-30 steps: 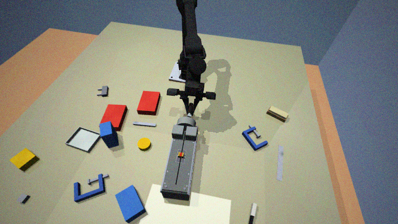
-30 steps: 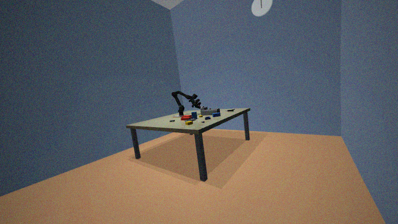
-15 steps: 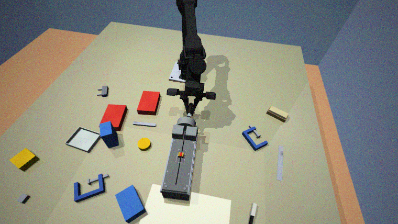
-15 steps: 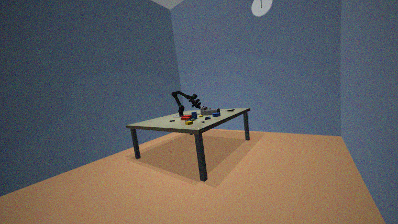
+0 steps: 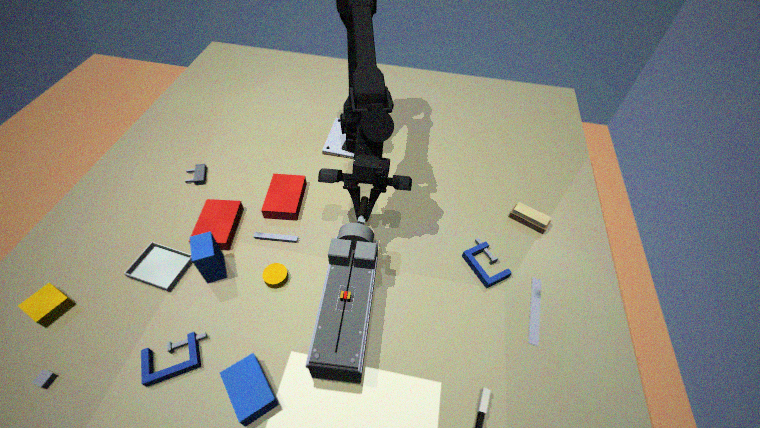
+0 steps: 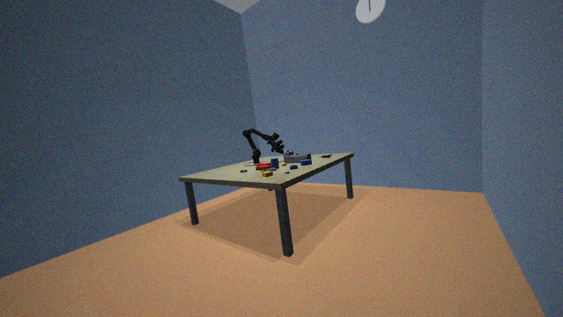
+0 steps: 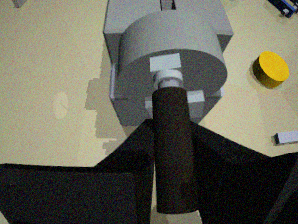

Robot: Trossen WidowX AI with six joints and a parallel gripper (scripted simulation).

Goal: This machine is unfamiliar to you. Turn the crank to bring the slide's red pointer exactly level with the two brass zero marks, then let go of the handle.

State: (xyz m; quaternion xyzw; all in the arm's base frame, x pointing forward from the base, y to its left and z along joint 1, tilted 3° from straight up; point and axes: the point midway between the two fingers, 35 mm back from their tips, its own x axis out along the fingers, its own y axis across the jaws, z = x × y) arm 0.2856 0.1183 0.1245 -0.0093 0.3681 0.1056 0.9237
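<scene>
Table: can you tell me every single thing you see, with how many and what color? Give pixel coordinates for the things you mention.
Machine (image 5: pixel 348 329): one, gray, middle
Handle (image 7: pixel 174 150): one, dark, machine's end
Pointer (image 5: pixel 345 295): one, red, on the machine
Flat blocks: two red, one blue, left of the machine
Tall block (image 5: pixel 208 257): one, blue, beside the tray
Yellow block (image 5: pixel 43 303): one, far left
Disc (image 5: pixel 274 274) (image 7: pixel 272 69): one, yellow, left
Tray (image 5: pixel 139 257): one, dark rim, left
Clamps: two, blue, either side
Small pieces: several, gray or tan, scattered
Pale sheet (image 5: pixel 404 398): one, under the machine's end
Arm (image 5: pixel 366 90) (image 6: pixel 252 144): one, black; fingers around handle

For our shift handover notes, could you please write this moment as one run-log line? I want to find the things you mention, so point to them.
gripper (image 5: pixel 363 211) (image 7: pixel 164 125): shut on crank handle (image 5: pixel 363 204) (image 7: pixel 174 155) | red pointer (image 5: pixel 345 295): at brass marks, exact level unclear | release: not yet done
</scene>
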